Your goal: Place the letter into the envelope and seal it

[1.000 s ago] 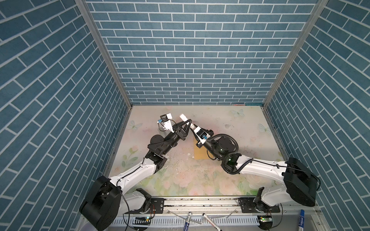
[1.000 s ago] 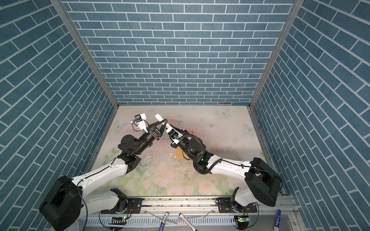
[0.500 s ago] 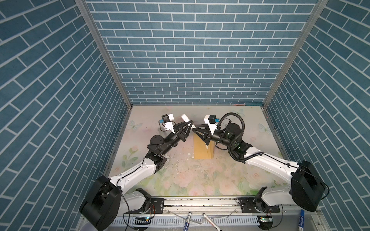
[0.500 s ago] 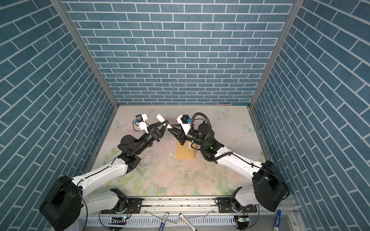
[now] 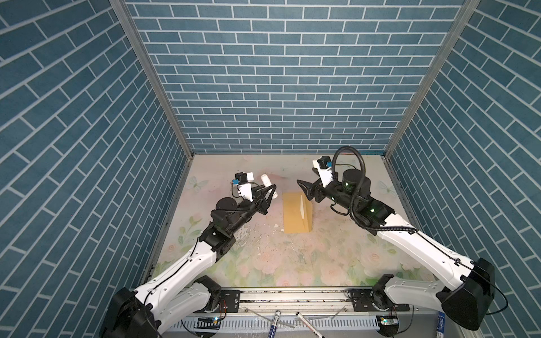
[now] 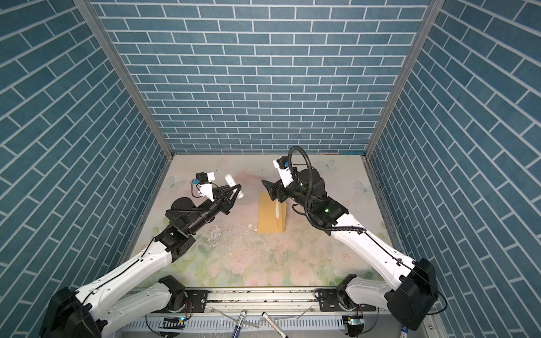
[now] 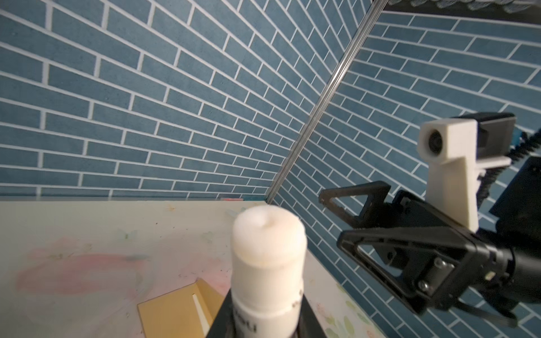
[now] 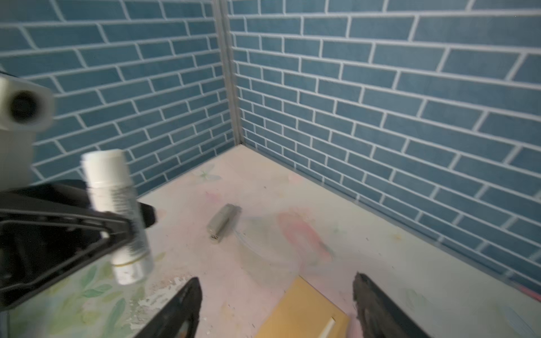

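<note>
Right gripper [image 5: 304,190] hangs with its jaws spread wide and empty above the far end of the envelope [image 5: 294,215], while the left gripper [image 5: 271,191] pinches a white glue stick [image 5: 265,180] off to the envelope's left. The envelope lies on the floral table [image 5: 263,263], long axis running from the near edge toward the back wall, its flap [image 5: 308,209] partly lifted along the right long side.

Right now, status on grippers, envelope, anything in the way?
Left gripper shut on glue stick. Right gripper open over envelope, far end. Flap half raised, letter not seen. Small grey piece lies clear of envelope.
</note>
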`<state>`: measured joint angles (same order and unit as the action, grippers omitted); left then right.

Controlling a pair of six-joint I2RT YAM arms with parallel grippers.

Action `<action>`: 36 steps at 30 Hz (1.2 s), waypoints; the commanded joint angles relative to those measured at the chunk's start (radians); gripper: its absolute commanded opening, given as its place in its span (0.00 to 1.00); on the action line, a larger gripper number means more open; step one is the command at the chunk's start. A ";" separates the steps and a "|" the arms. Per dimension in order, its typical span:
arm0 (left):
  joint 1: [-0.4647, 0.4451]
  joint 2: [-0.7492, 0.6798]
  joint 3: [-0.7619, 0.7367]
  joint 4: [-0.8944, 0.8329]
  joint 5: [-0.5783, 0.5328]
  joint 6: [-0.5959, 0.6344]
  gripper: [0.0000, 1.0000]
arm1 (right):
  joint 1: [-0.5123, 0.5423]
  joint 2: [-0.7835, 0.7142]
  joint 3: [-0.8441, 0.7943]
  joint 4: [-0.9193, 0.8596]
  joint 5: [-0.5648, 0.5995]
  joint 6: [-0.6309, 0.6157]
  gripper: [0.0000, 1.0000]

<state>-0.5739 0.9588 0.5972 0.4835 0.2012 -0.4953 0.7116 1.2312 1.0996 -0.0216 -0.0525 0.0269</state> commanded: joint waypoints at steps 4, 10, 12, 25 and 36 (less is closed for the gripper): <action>-0.001 -0.034 0.021 -0.143 -0.043 0.095 0.00 | -0.082 0.188 0.202 -0.431 0.082 -0.026 0.93; -0.001 -0.041 0.005 -0.162 -0.053 0.101 0.00 | -0.147 0.419 0.445 -0.678 0.063 0.001 0.96; -0.001 -0.040 -0.003 -0.159 -0.057 0.102 0.00 | -0.148 0.477 0.484 -0.706 0.048 0.034 0.96; 0.000 -0.034 -0.030 -0.141 -0.056 0.102 0.00 | -0.149 0.761 0.566 -0.714 0.012 0.244 0.73; 0.000 -0.034 -0.045 -0.131 -0.057 0.101 0.00 | -0.148 0.862 0.563 -0.678 -0.029 0.327 0.43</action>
<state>-0.5739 0.9352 0.5636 0.3271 0.1497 -0.4068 0.5602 2.0678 1.6222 -0.6949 -0.0681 0.2966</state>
